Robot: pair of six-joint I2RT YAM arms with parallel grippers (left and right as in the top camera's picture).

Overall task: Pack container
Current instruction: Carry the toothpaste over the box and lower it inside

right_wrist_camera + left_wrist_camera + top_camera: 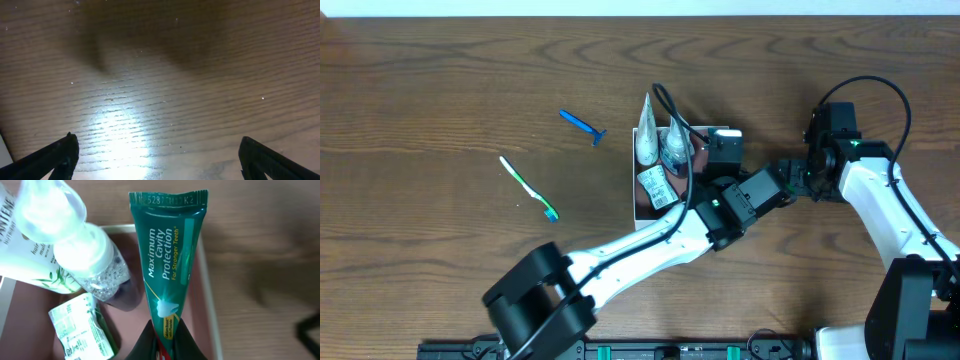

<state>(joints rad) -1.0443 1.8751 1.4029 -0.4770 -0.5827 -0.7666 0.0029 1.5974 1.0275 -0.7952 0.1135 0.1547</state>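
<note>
The container (pixel 635 200) is a shallow white-walled box with a reddish-brown inside, at the table's middle. In the left wrist view its right wall (pixel 207 305) runs past a green toothpaste tube (pixel 170 255). My left gripper (pixel 167 342) is shut on the tube's lower end and holds it over the right side of the box. In the overhead view the left gripper (pixel 718 165) covers the tube. In the box lie a white tube (pixel 20 245), a clear bottle (pixel 90 255) and a green-white packet (pixel 82 327). My right gripper (pixel 165 160) is open and empty over bare wood, right of the box (pixel 795 182).
A blue razor (pixel 583 125) and a white toothbrush with a green-blue head (pixel 528 187) lie on the wooden table left of the box. The left arm (pixel 640 245) reaches in from the front edge.
</note>
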